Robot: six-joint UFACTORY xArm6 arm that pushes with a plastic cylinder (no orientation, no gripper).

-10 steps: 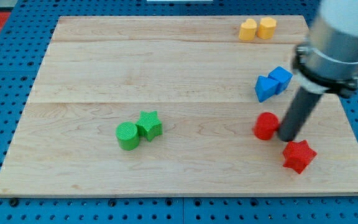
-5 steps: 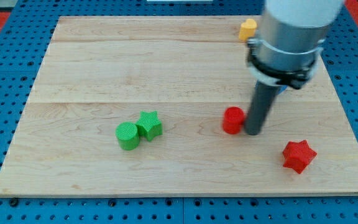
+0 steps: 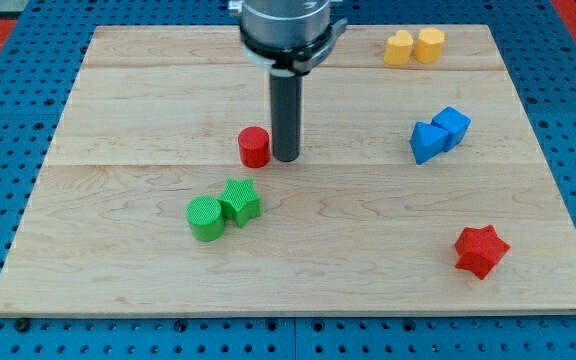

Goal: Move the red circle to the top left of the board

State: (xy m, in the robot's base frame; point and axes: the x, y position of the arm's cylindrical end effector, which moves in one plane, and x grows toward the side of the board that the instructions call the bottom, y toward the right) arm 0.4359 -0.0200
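Note:
The red circle (image 3: pixel 254 146) is a short red cylinder lying near the middle of the wooden board (image 3: pixel 118 100), a little left of centre. My tip (image 3: pixel 285 157) stands right against its right side, touching or nearly touching it. The dark rod rises from there to the arm's grey body at the view's top.
A green circle (image 3: pixel 206 218) and a green star (image 3: pixel 240 201) sit together below the red circle. Two blue blocks (image 3: pixel 438 134) lie at the right, two yellow blocks (image 3: pixel 414 46) at the top right, and a red star (image 3: pixel 481 250) at the bottom right.
My tip has swept from the board's right side to left and up, pushing the red circle with it from beside the red star to near the centre.

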